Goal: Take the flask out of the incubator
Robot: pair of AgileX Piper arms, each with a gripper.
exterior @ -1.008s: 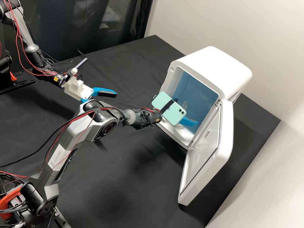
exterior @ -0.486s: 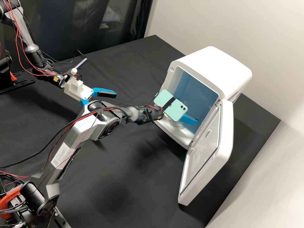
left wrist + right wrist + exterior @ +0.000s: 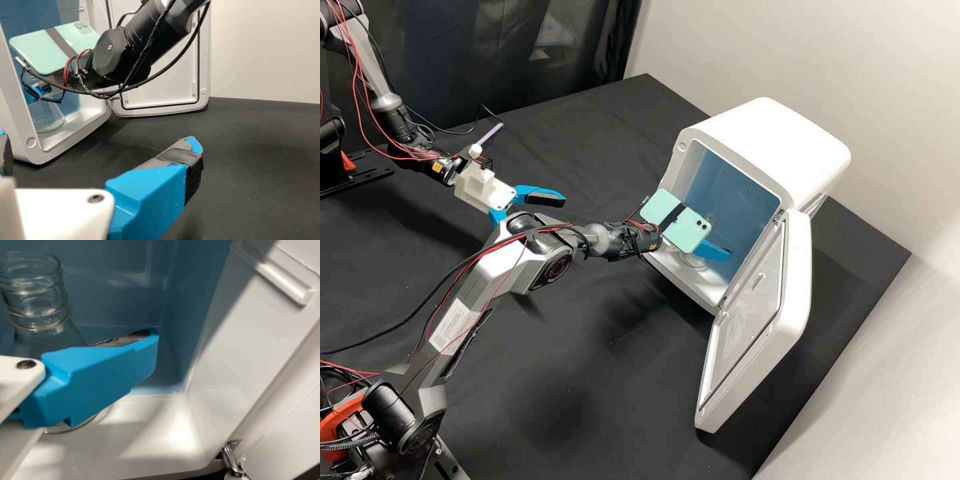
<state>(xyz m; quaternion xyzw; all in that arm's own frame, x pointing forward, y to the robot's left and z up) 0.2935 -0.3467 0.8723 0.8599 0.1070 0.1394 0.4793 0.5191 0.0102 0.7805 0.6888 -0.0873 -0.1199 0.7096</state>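
Over the matte black bench [image 3: 587, 347], the left gripper [image 3: 540, 203] hangs with its blue fingers spread, holding nothing. The right gripper [image 3: 712, 249] sits inside the smooth, rounded white incubator [image 3: 773, 147], just beside the clear glass flask [image 3: 35, 300] standing on its floor; whether it grips cannot be told.

The table [image 3: 600, 373] is overlooked from above at a slant; the incubator [image 3: 773, 147] (shared by all views) is seen nearest from the right wrist.
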